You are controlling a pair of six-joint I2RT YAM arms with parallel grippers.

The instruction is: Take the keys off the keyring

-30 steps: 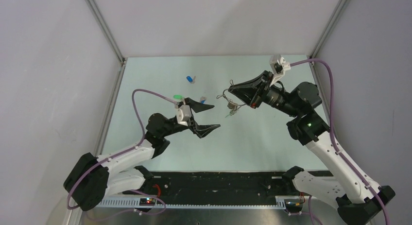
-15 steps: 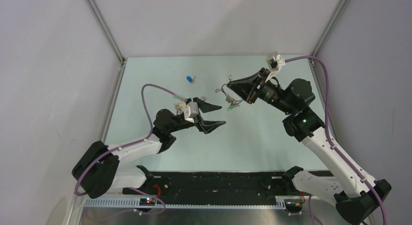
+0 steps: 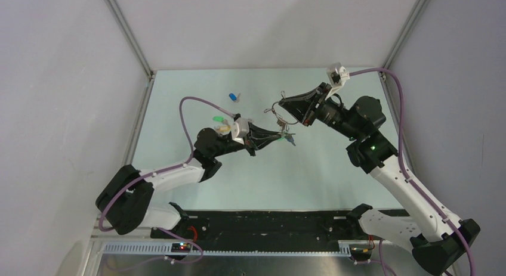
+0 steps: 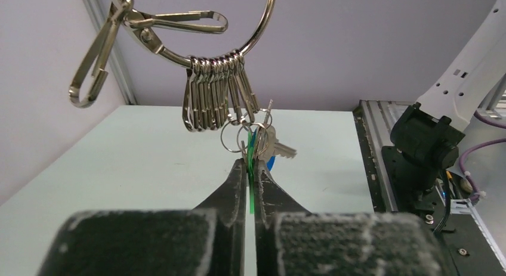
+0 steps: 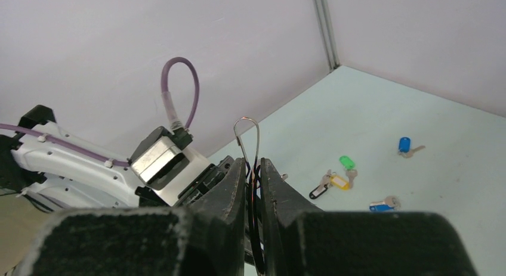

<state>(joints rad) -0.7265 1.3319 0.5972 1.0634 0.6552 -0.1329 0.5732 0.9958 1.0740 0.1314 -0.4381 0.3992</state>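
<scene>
The keyring (image 4: 267,21), a large silver wire ring, hangs in the air with several snap clips (image 4: 216,92) strung on it. A bunch of keys (image 4: 270,146) dangles from the clips on small rings. My right gripper (image 3: 282,103) is shut on the keyring's wire loop (image 5: 247,133) and holds it above the table. My left gripper (image 4: 250,167) reaches in from below, shut on a green-capped key (image 4: 252,189) of the bunch, which shows as a thin green edge between the fingers. In the top view the bunch of keys (image 3: 286,136) sits at the left gripper (image 3: 280,136) tip.
Loose keys lie on the pale green table (image 3: 322,168): a blue-capped one (image 3: 233,97) at the back, a green-capped one (image 3: 218,118), a yellow-tagged one (image 5: 337,182) beside the left wrist, and another blue one (image 5: 382,204). Grey walls enclose the table on three sides.
My left gripper has moved right to the hanging bunch and gone from wide open to shut on the green-capped key. The right gripper shifted slightly back with the keyring.
</scene>
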